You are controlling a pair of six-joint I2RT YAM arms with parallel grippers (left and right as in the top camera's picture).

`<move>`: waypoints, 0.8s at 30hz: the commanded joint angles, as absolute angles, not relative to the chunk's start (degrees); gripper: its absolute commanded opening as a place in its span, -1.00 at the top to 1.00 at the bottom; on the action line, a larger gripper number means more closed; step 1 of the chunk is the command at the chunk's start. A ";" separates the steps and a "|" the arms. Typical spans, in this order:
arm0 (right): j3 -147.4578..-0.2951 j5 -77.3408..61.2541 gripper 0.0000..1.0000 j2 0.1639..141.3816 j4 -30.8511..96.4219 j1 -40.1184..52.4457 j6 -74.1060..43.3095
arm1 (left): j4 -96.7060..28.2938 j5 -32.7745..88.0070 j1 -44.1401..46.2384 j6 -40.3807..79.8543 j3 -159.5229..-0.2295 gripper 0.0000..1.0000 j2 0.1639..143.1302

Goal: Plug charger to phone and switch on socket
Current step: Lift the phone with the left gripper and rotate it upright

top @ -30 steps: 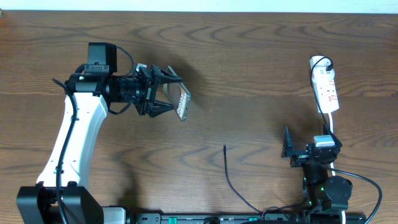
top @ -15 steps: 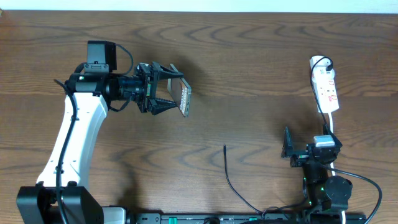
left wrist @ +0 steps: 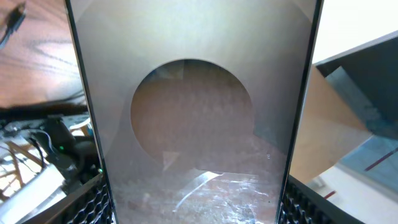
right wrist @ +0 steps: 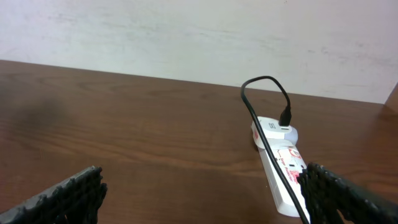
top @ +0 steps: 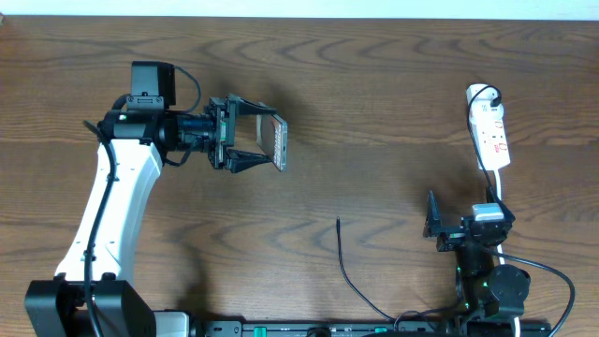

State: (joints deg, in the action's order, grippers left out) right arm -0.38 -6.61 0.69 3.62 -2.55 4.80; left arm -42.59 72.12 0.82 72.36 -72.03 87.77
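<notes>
— Looking at the left gripper [top: 273, 142]: what's clamped?
— A flat dark glossy rectangular phone [top: 279, 143] is pinched across its width betw. both fingers [left wrist: 93, 208] and held on edge, left of table centre. From overhead it's seen at a slant. It clears the brown wood-grain table [top: 374, 84]. In the left wrist view the face fills the pic w/ reflections. Lettering & port can't be made out, and top & bottom are cut off.
— Right gripper [right wrist: 202, 171]?
— Jaws are spread wide w/ nothing betw. them, parked above the near right of the table.
— Thin black charger cable [top: 340, 253]?
— It's laid loose on the wood nr centre, tip pointed away from the rig, well apart from the phone & both grippers. Its other end is lost under the rig at the bottom edge.
— Narrow white oblong socket strip [top: 494, 139]?
— It's laid flat at far right. A black lead [right wrist: 285, 116] is plugged in at its far end but can't be traced to the charger cable. In the right wrist view its near end is cut off by a finger. Switch position is too small to tell.
</notes>
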 commanded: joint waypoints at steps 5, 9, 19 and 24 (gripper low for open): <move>-0.32 -6.39 -0.99 0.38 3.86 -2.15 4.12 | -42.35 75.44 0.67 79.07 -73.10 0.85 86.96; -0.32 -6.39 -0.99 0.38 3.88 -2.15 4.12 | -42.35 75.44 0.67 79.88 -73.10 0.85 86.96; -0.32 -6.39 -0.99 0.38 3.86 -2.15 4.12 | -42.37 74.37 0.67 79.85 -73.10 0.85 86.96; -0.32 -6.39 -0.99 0.38 3.88 -2.15 4.12 | -42.37 74.61 0.67 79.83 -73.10 0.85 86.96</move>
State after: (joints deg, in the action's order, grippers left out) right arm -0.38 -6.61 0.69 3.62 -2.55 4.78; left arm -42.57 72.07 0.82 79.50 -72.03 87.77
